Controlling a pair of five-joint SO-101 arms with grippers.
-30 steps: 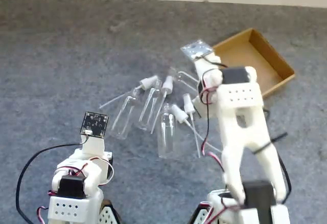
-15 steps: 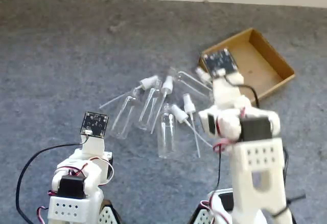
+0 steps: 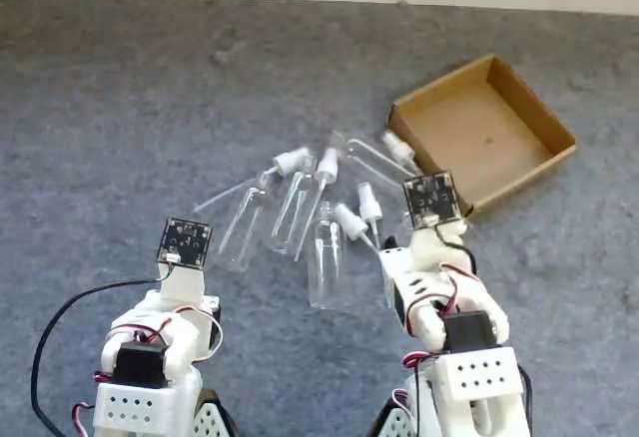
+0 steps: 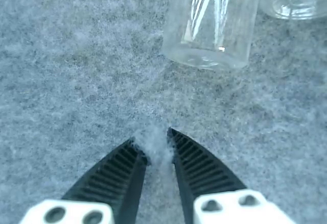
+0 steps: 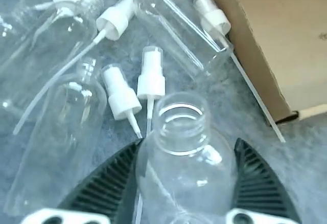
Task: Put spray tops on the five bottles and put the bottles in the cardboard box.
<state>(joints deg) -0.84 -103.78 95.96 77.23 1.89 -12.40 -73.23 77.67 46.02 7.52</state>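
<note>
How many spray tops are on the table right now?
5. Two spray tops lie left of centre among the bottles, two side by side just ahead of the right arm, one beside the cardboard box's outer wall. The arm could hide more.

R arm [image 3: 449,302] is pulling back from the cardboard box [image 3: 484,128] at upper right twd the lower centre-right of the high view, folding in over its base. Its pincer [image 5: 187,143] is bringing a clear bottle [image 5: 181,168] along w/ it, clamped btwn the jaws.
</note>
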